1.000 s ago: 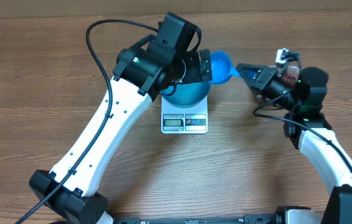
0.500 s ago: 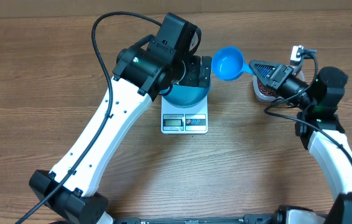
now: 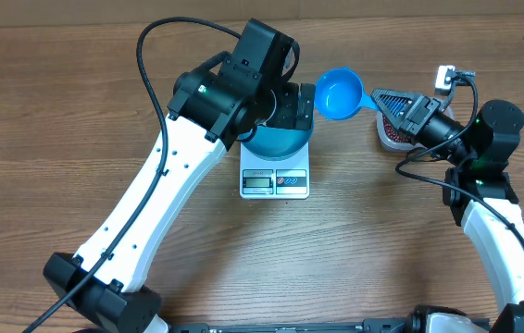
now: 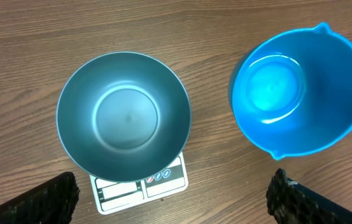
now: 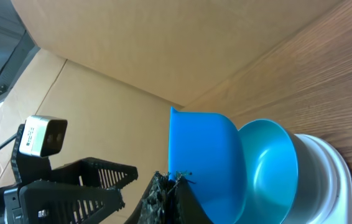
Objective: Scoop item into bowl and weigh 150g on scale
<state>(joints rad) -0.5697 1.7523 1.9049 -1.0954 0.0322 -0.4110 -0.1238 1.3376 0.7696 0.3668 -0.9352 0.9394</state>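
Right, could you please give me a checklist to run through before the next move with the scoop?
1. Bowl seated on scale: ok.
2. Bowl inside empty and unobstructed: ok.
3. Right pincer shut on the handle of the scoop: ok.
4. Scoop filled: not ok, it is empty.
5. Left pincer open, above the bowl, touching nothing: ok.
6. Scale display showing zero: cannot tell, too small to read.
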